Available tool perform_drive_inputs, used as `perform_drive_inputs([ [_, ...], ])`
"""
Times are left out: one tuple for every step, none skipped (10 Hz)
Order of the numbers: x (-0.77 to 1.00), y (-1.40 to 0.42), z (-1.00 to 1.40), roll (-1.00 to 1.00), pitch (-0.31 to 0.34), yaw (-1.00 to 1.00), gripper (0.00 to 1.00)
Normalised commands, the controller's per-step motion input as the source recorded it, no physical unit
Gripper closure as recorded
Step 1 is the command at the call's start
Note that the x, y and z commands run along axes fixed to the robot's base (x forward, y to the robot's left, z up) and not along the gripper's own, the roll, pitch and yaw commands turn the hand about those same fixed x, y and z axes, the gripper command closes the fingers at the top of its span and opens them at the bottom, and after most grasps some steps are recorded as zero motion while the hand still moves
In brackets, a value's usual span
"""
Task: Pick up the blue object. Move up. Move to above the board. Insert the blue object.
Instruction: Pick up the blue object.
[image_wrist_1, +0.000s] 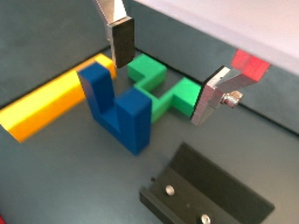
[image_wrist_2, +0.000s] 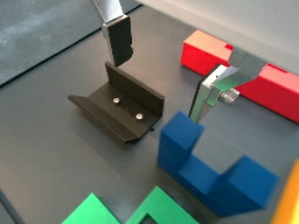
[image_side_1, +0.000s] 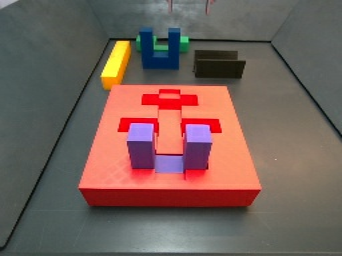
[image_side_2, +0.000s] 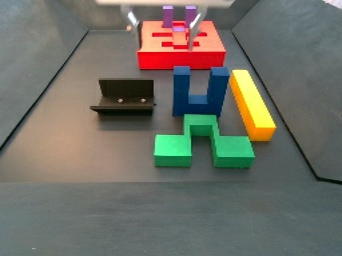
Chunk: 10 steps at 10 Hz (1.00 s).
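Observation:
The blue object is a dark blue U-shaped block standing prongs up on the dark floor, between the yellow bar and the fixture; it shows in both wrist views and far off in a side view. The board is a big red slab with cut-outs; it also shows in another side view. My gripper is open and empty, held above the floor beside the blue object and not touching it. Its fingers only just show at the top of one side view and show clearly in the other.
A purple U-shaped block sits in the board. A green block lies next to the blue object. A long yellow bar lies on its other side. The fixture stands nearby. Dark walls enclose the floor.

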Motion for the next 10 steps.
perform_drive_inputs([
  [0.26, -0.02, -0.34, 0.09, 0.000, 0.00, 0.00],
  [0.00, -0.03, -0.29, 0.17, 0.000, 0.00, 0.00],
  [-0.20, -0.01, -0.08, 0.05, 0.000, 0.00, 0.00],
  [-0.19, -0.07, -0.09, 0.00, -0.029, 0.00, 0.00],
  [-0.19, -0.06, -0.22, 0.05, -0.050, 0.00, 0.00],
  [-0.21, -0.01, -0.28, 0.08, -0.057, 0.00, 0.00],
  [-0.07, 0.00, -0.24, 0.03, -0.020, 0.00, 0.00],
  [-0.04, 0.00, -0.23, 0.05, 0.000, 0.00, 0.00],
  [-0.13, 0.00, -0.14, 0.02, 0.000, -0.02, 0.00],
  [-0.14, 0.00, -0.06, 0.00, 0.000, -0.04, 0.00],
])
